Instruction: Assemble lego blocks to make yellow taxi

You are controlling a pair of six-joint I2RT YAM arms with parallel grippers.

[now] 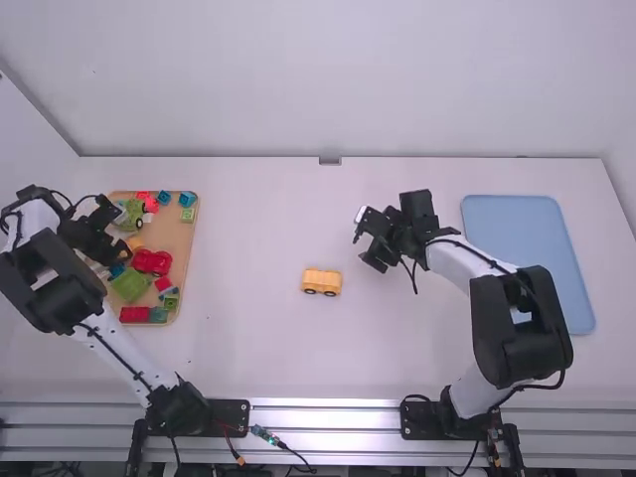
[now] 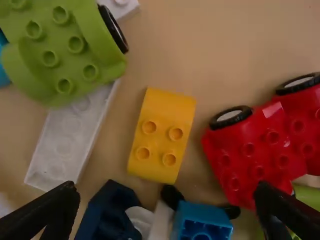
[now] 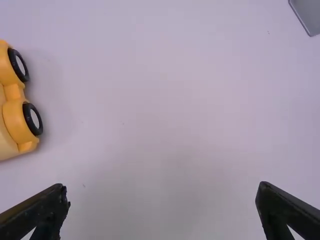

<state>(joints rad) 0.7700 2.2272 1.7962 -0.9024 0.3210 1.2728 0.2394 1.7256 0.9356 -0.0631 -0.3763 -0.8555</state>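
My left gripper (image 1: 117, 237) hangs over the tray of blocks (image 1: 183, 248). In the left wrist view that gripper (image 2: 167, 200) is open, and a yellow four-stud block (image 2: 162, 135) lies on the tray just beyond its fingers, touched by neither. On the middle of the table stands the yellow wheeled base (image 1: 322, 282), seen also as a yellow car piece (image 3: 16, 107) in the right wrist view. My right gripper (image 1: 368, 238) is above the table, up and to the right of this base; its wrist view shows the gripper (image 3: 162, 197) open over bare table.
Around the yellow block lie a green wheeled base (image 2: 62, 45), a white plate (image 2: 70, 135), a red wheeled base (image 2: 250, 155), a light blue brick (image 2: 202, 222) and a dark blue piece (image 2: 107, 212). A blue tray (image 1: 527, 229) lies at the table's right.
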